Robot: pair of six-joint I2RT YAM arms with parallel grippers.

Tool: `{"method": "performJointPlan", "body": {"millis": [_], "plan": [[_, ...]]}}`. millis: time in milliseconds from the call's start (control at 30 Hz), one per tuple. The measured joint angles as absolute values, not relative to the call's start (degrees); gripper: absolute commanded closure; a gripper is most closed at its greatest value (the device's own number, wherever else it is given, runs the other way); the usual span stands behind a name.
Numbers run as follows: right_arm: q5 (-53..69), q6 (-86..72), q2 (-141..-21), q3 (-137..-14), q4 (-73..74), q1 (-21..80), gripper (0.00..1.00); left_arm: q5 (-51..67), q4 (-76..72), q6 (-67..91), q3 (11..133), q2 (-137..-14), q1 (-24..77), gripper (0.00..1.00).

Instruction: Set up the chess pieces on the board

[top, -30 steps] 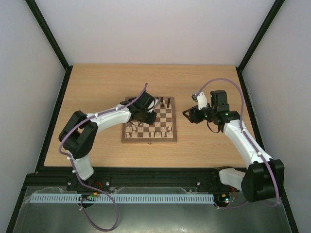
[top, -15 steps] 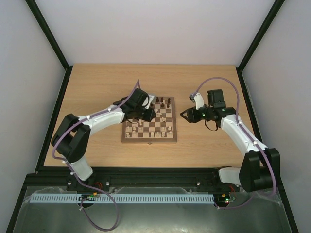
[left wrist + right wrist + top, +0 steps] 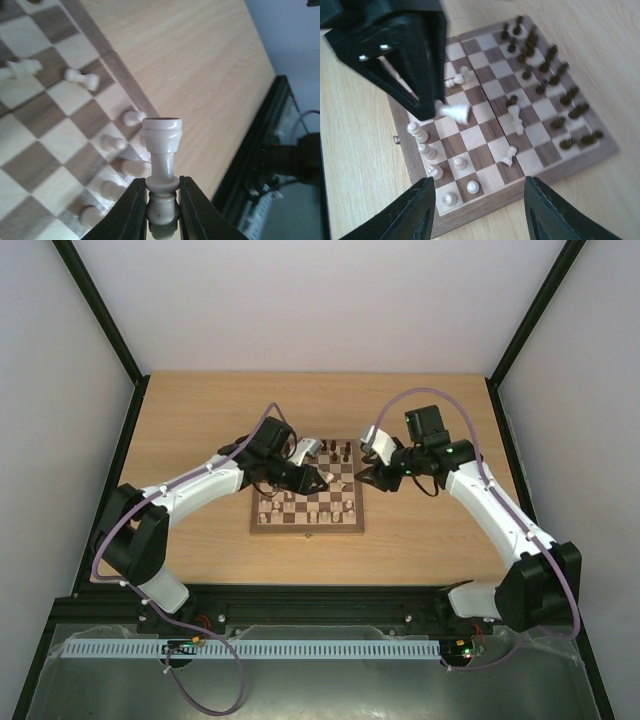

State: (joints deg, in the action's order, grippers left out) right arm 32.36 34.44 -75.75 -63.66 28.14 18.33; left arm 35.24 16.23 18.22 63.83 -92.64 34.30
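Note:
The board [image 3: 306, 529] lies mid-table, also in the right wrist view [image 3: 520, 189] and left wrist view [image 3: 45, 150]. My left gripper [image 3: 161, 182] is shut on a cream rook-like piece [image 3: 161, 142] and holds it above the board's cream side [image 3: 313, 478]; the right wrist view shows that piece [image 3: 454, 111] tilted over the board. My right gripper [image 3: 479, 192] is open and empty above the board's edge [image 3: 364, 477]. Dark pieces [image 3: 545, 60] crowd the far side. Several cream pieces [image 3: 426, 150] stand along one edge; three [image 3: 516, 119] lie toppled mid-board.
Light wood tabletop [image 3: 200, 430] surrounds the board. A black frame [image 3: 110, 480] runs along the table's edges, also in the left wrist view [image 3: 262, 150]. The left arm's black fingers [image 3: 405, 55] hang over the board close to my right gripper.
The left arm's elbow moved left and its gripper stayed over the board. The right gripper moved left from beside the board to its right edge.

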Motion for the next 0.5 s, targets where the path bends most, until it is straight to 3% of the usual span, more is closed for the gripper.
{"method": "performJointPlan", "body": {"millis": [200,500], "plan": [[23.53,50.13,-73.43,-66.13,32.67,27.94,0.45,43.79,21.98,16.01,68.12,-92.77,34.13,0.89],[12.78,59.66,-73.08,-66.37,34.98,36.42,0.43,53.58,26.37,13.39,70.11,-94.67,33.82,0.88]]}}
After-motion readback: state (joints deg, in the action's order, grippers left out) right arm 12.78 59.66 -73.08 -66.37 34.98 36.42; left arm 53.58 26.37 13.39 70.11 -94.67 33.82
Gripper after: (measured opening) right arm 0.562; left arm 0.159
